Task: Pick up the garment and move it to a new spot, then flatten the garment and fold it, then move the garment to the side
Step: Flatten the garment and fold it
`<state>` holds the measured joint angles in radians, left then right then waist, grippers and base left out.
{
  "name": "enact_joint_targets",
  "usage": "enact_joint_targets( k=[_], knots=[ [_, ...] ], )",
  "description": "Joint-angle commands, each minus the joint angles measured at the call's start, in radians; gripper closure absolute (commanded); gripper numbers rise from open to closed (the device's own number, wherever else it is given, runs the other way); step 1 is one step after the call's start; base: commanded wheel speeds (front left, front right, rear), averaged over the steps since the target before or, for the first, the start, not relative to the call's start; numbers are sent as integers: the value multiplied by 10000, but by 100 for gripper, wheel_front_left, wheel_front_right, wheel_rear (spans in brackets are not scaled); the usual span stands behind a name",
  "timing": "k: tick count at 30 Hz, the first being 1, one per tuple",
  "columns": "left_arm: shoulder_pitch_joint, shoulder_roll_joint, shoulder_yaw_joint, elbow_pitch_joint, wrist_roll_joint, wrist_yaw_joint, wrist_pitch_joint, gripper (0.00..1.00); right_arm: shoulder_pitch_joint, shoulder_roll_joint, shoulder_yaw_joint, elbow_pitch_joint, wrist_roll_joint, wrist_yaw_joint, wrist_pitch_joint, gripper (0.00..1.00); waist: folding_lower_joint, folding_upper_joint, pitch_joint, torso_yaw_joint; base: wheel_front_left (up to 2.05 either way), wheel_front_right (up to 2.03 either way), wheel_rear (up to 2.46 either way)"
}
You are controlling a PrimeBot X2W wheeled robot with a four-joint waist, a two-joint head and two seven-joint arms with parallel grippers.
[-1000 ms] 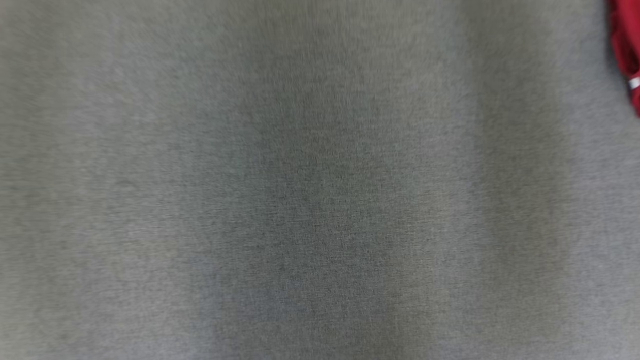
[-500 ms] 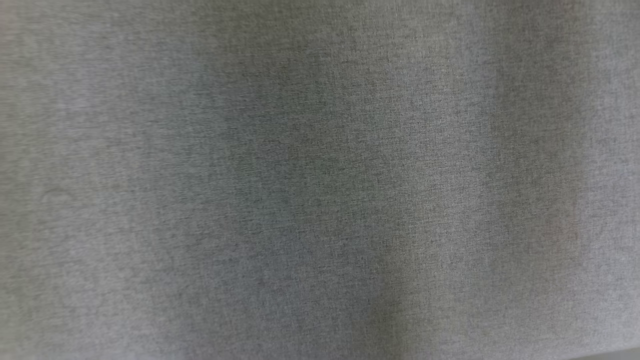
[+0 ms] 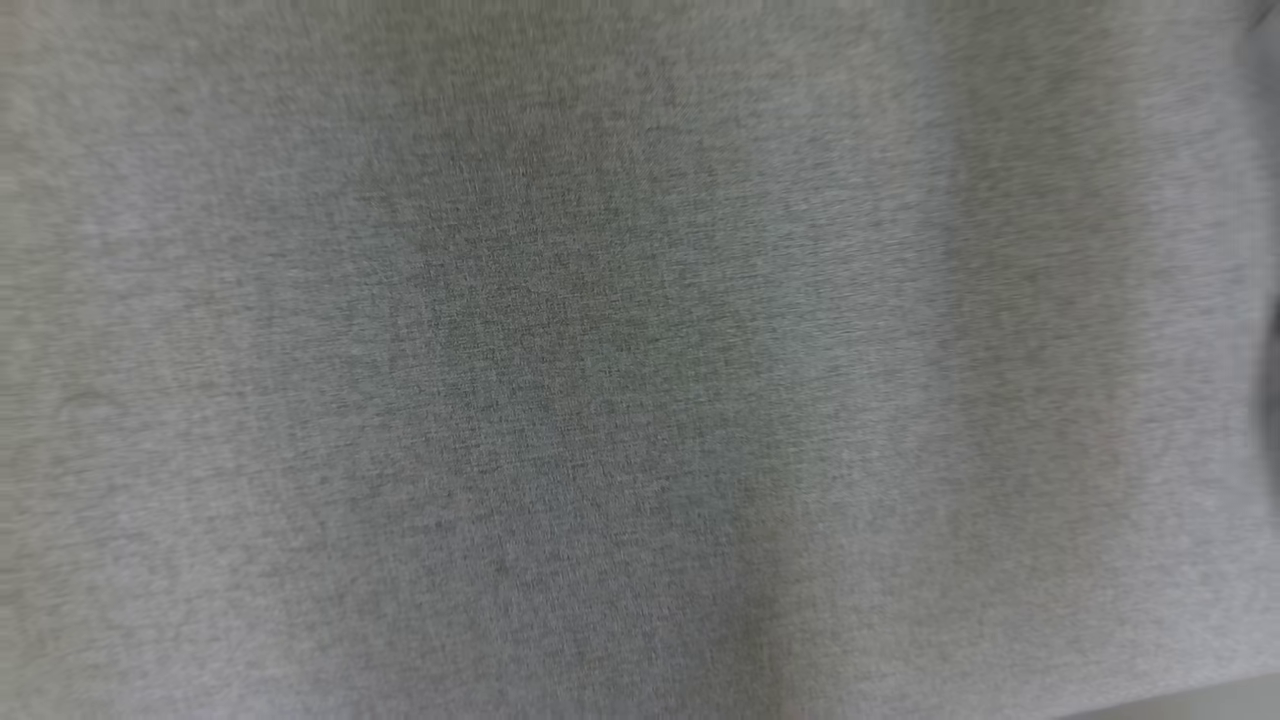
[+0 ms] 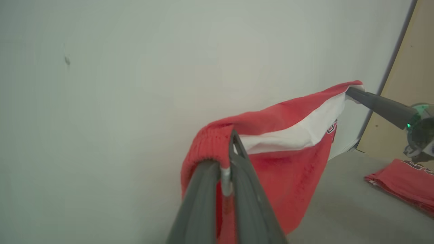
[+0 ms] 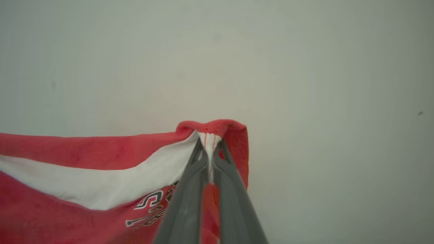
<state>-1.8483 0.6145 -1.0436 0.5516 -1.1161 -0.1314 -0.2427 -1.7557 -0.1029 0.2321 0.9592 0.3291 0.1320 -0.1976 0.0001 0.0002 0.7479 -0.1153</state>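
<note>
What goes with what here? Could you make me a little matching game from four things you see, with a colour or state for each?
Things:
1 garment
2 red pile
3 wall
4 board

Colours or states:
A tan
B lying flat
C pale and plain
D held up between the left gripper and the right gripper

Pairs: 1-D, 2-B, 3-C, 4-A

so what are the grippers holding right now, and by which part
The red garment: left gripper pinches its ribbed waistband, right gripper the hem at the other end.
</note>
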Motion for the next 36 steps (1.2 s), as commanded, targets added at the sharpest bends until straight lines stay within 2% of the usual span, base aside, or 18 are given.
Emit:
enact_joint_targets(
  k=[1,5,7,12,14,18,19,21,27,34,36],
  knots=[
    [358,184,-18,-101,4,16,-89,100,408,57,136,-165,188,-31,-95,100,-1,-2,-434,-70,0,0,0],
    [2410,674,34,-1176,17,115,-211,100,2577,-449,1064,-1392,904,-31,-188,100,-1,-2,-1068,-113,0,0,0],
    [3452,841,558,-1929,-109,342,-219,100,3717,-761,1388,-2192,1257,-31,-110,100,-1,-2,-1371,-133,0,0,0],
    [6450,1191,1801,-3862,926,1253,-214,100,6729,-1673,1616,-4293,1829,-31,270,100,-1,-2,-2128,-150,0,0,0],
    [7722,1122,2275,-4497,1180,1545,-209,100,7915,-1934,1488,-5128,1930,-31,471,100,-1,-2,-2422,-137,0,0,0],
    [10079,881,2908,-5328,1837,1795,-208,100,10250,-2203,1199,-6653,1850,-31,987,100,-1,-2,-3099,-69,0,0,0],
    [11176,628,3373,-5613,1976,1892,-209,100,11353,-2248,969,-7307,1822,-31,1274,100,-1,-2,-3468,-54,0,0,0],
    [12211,549,3533,-5710,2374,1866,-209,100,12424,-2268,757,-7919,1774,-31,1603,100,-1,-2,-3840,-25,0,0,0],
    [14741,-163,3925,-5785,2858,1613,-210,100,15403,-2065,-98,-9630,1441,-31,2432,100,-1,-2,-4632,187,0,0,0],
    [16377,-755,3883,-5443,3604,1179,-210,100,18481,-1397,-1256,-10988,1186,-31,2947,100,-1,-2,-5191,590,0,0,0],
    [16552,-814,3866,-5391,3645,1125,-210,100,18860,-1269,-1385,-11125,1131,-31,3003,100,-1,-2,-5234,626,0,0,0]
  ],
)
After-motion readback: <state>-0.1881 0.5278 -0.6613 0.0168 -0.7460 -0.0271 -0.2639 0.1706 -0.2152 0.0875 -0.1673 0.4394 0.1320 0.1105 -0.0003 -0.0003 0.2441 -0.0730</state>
